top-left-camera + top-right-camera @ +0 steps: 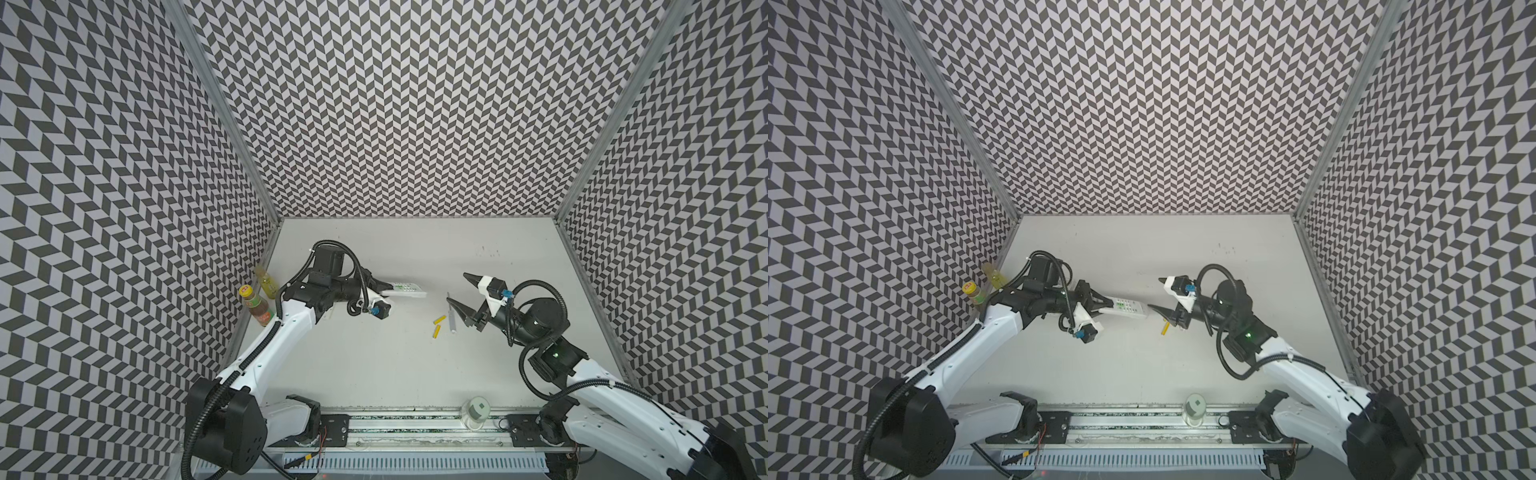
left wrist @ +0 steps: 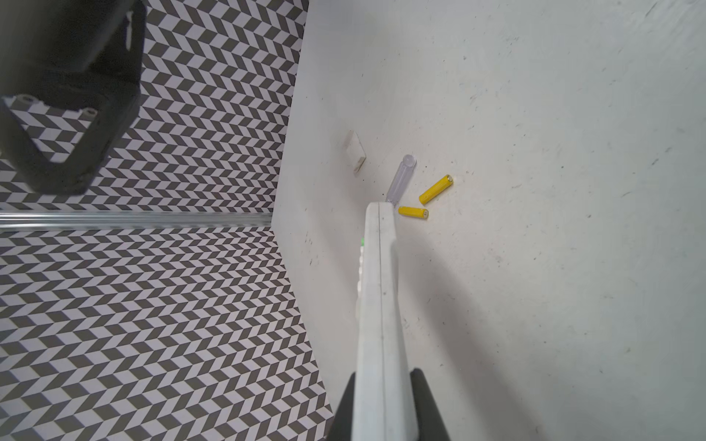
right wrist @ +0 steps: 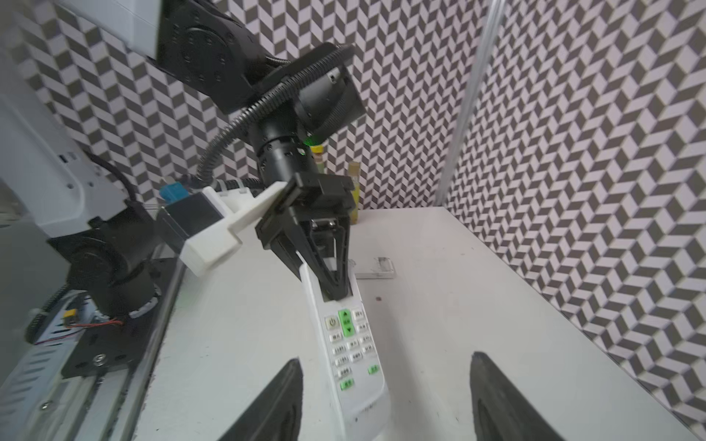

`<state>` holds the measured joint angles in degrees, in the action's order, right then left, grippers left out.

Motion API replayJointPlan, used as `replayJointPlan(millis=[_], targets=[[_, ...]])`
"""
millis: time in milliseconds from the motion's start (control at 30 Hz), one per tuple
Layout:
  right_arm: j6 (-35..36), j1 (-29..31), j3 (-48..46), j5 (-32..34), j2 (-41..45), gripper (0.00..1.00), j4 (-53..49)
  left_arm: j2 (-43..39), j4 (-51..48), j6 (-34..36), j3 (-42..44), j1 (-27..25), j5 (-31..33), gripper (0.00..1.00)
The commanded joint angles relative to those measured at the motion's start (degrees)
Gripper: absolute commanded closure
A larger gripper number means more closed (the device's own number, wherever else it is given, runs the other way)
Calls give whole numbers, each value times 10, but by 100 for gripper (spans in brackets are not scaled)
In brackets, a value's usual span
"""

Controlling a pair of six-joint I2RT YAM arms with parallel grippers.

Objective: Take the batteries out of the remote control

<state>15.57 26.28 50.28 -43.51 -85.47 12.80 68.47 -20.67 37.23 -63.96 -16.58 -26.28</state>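
Jaws of the left gripper (image 1: pixel 1111 303) are nearly closed and clamp the white remote control (image 1: pixel 405 289) across its thickness near one end. Its keypad faces up in both top views, and its free end reaches toward the right gripper (image 1: pixel 458 289), whose jaws are parted with nothing between them. Two yellow batteries (image 2: pixel 435 189) lie loose on the tabletop (image 1: pixel 374 365), out of the remote control, close together at an angle but not touching, just beside the clear-handled screwdriver (image 2: pixel 400 178).
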Motion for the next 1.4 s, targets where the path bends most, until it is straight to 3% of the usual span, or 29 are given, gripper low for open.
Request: replayJointPlan(millis=[0, 233, 433, 567, 733, 833, 900, 1100, 1233, 1367], targets=[[47, 9, -2, -43, 26, 66, 27, -7, -38, 126, -29, 3, -76, 4], [54, 30, -23, -67, 34, 60, 31, 4, -166, 397, -68, 2, -178, 7], [102, 55, -19, -77, 28, 61, -24, 2, -294, 708, -64, 1, -184, 10], [124, 69, -27, -98, 29, 61, -26, -3, -306, 785, -50, -1, -198, 10], [142, 79, -8, -125, 19, 62, -71, -15, -296, 994, 10, 1, -163, 11], [128, 83, -16, -144, 18, 62, -42, -23, -269, 1085, 46, 2, -164, 9], [124, 86, -7, -151, 14, 62, -52, -20, -266, 1129, 55, 4, -178, 9], [124, 95, -13, -148, 14, 63, -41, -24, -217, 1180, 94, 5, -244, 23], [130, 101, 3, -145, 0, 63, -69, -20, -186, 1181, 105, 2, -261, 25], [98, 104, 2, -139, -15, 64, -35, -20, -155, 1182, 115, 2, -266, 25]])
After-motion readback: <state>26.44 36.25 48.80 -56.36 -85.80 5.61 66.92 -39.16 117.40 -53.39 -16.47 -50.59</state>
